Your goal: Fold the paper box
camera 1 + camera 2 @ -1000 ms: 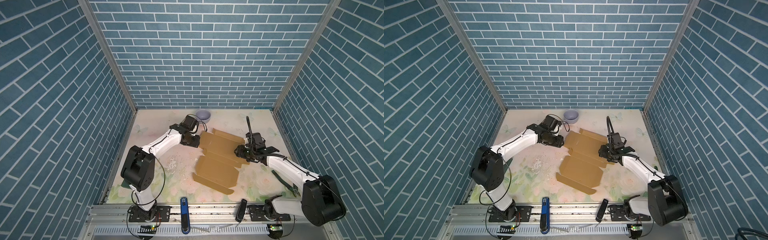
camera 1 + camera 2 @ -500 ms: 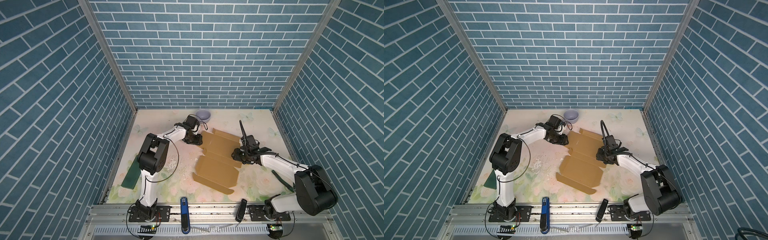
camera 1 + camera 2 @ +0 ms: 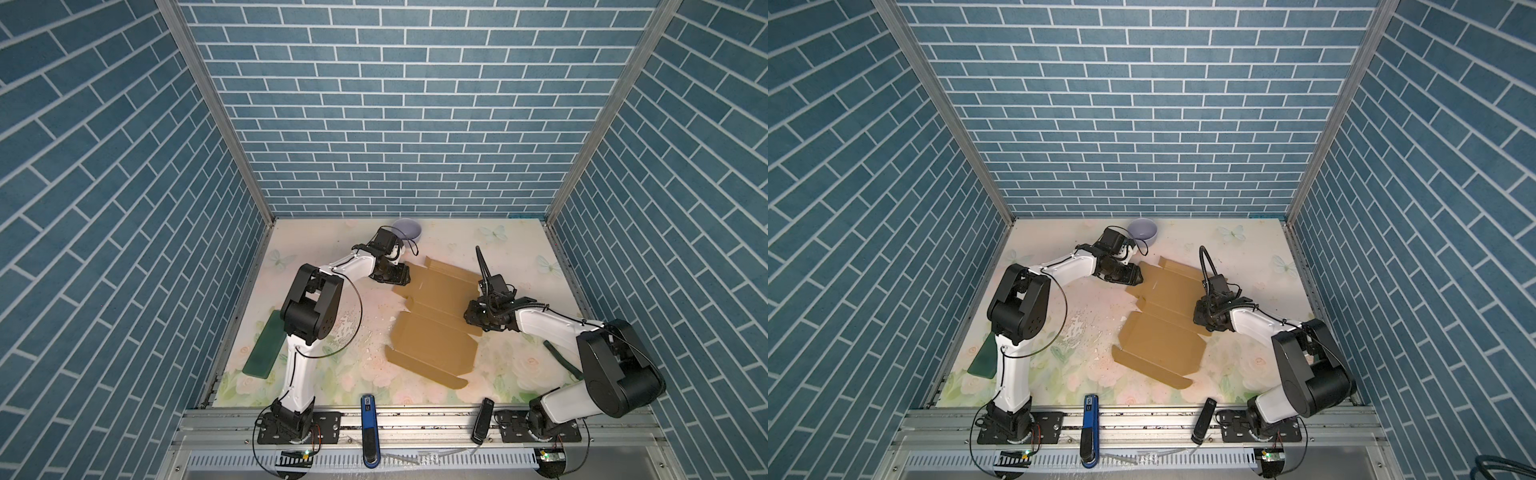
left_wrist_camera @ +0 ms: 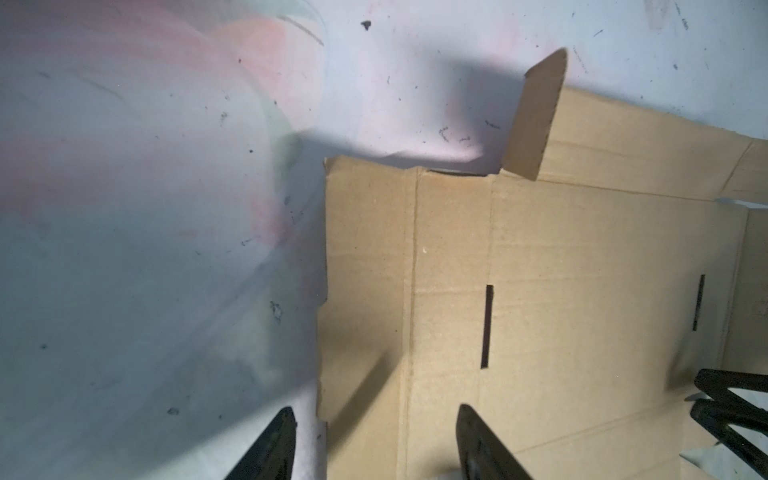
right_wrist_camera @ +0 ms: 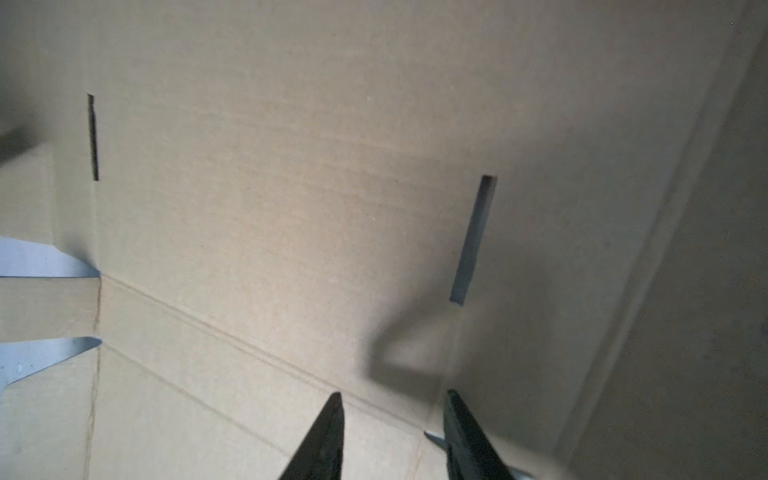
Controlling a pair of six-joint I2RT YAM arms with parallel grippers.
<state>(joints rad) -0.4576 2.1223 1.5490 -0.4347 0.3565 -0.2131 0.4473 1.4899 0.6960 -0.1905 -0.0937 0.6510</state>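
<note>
On the floral table (image 3: 519, 249) the paper box (image 3: 432, 328) lies nearly flat. The left tool (image 4: 374, 411) stands open astride its edge. The right tool (image 5: 394, 395), jaws also apart, hovers just above a panel — pinching one side alone could skid or crease the sheet.

Both top views are sharp and brightly, evenly lit from above; the wall (image 3: 395, 124) at twelve o'clock is rendered palest. Both wrist views are dim and soft, with smeared shadows thrown on the paper box (image 4: 582, 270) by the left pincer (image 4: 374, 413) and the right pincer (image 5: 392, 399).
</note>
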